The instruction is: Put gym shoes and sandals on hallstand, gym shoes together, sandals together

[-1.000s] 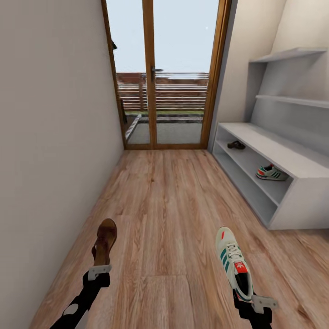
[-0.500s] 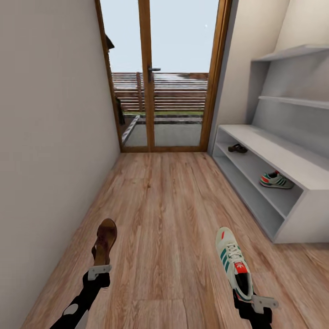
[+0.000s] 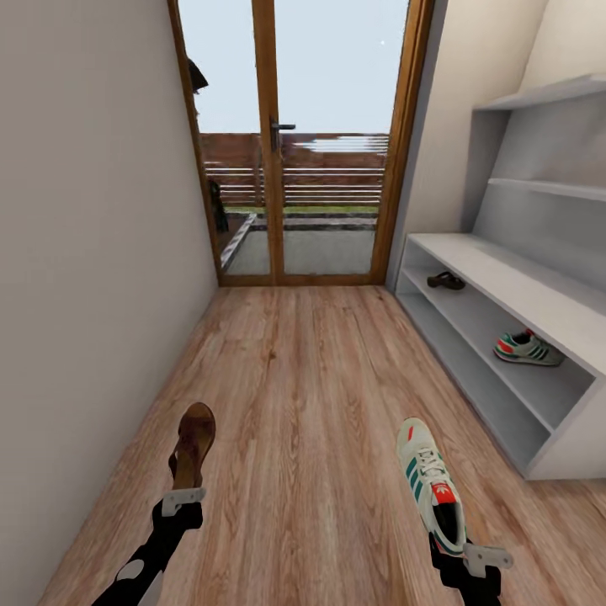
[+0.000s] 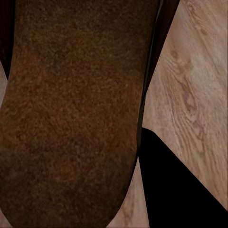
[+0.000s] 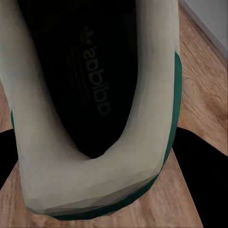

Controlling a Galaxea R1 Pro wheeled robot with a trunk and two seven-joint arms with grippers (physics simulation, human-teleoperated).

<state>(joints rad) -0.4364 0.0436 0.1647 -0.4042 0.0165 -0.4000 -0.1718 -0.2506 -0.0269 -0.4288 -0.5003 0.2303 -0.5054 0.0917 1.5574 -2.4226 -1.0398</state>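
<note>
Gym shoes (image 3: 433, 488): one held, one shelved (image 3: 528, 348), sandals (image 3: 193, 444) likewise (image 3: 445, 281)

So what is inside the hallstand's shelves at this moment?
On one shelf level of the hallstand sit one sandal and, apart from it, one gym shoe. The lower level's back is hidden from the head view.

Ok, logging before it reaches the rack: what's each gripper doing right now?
Left gripper: shut on the sandal.
Right gripper: shut on the gym shoe.
</note>
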